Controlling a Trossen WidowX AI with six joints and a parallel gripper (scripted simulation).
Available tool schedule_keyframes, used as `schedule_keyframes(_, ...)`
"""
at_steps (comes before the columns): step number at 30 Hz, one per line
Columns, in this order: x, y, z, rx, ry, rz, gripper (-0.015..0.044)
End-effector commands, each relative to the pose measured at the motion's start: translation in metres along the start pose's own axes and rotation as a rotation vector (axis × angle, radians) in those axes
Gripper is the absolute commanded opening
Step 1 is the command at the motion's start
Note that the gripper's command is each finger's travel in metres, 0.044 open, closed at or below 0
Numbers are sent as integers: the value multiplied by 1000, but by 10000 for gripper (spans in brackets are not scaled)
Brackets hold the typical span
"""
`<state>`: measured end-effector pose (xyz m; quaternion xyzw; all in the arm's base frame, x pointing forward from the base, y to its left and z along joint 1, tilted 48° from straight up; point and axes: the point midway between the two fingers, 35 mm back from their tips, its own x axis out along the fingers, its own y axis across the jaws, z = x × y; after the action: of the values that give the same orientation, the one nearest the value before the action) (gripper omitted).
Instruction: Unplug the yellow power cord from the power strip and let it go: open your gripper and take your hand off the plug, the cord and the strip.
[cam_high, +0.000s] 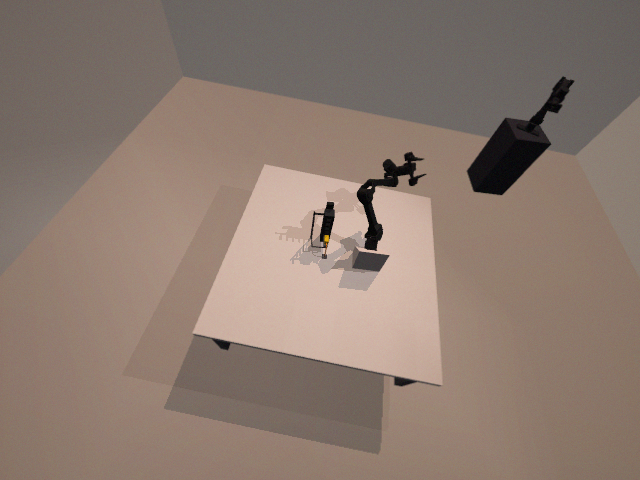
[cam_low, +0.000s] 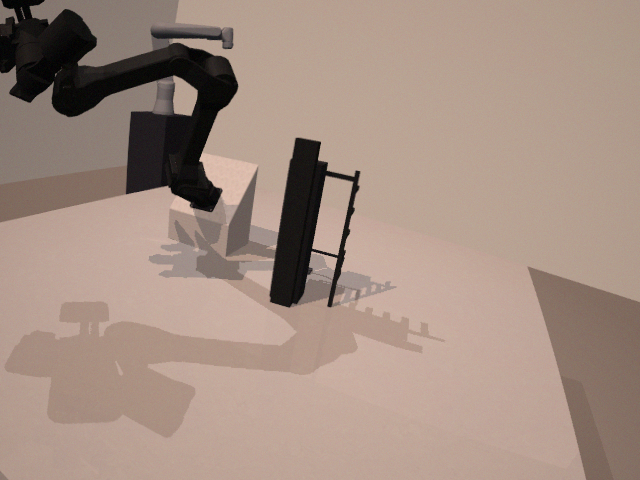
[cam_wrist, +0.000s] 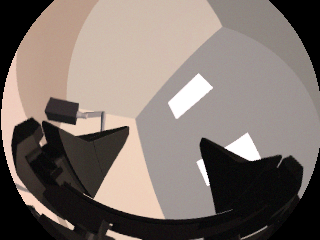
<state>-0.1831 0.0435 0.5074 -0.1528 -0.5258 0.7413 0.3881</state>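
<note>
One bench (cam_high: 320, 320) carries one arm (cam_high: 368, 206) and one black power strip (cam_high: 327, 222), standing upright near the bench's middle on a thin rack (cam_high: 311, 232). One hand (cam_high: 416, 167) — fingers spread wide, nothing between them — hangs high past the far edge of the bench, pointing away from the strip. One yellow plug (cam_high: 326, 239) sits low on the strip, apparently not yet pulled out; its cord cannot be made out. The hand must swing back and descend — the strip's long axis is vertical.
</note>
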Motion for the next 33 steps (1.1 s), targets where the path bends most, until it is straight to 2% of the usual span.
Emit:
schedule_keyframes(1,0,0,1,0,-3,1,374)
schedule_keyframes(4,-5,3,11,7,-48,9,295)
schedule_keyframes(9,-26,12,47,33,-220,44,164)
schedule_keyframes(21,-94,26,109,119,-590,141,160)
schedule_keyframes(33,-188,29,143,215,-959,269,160)
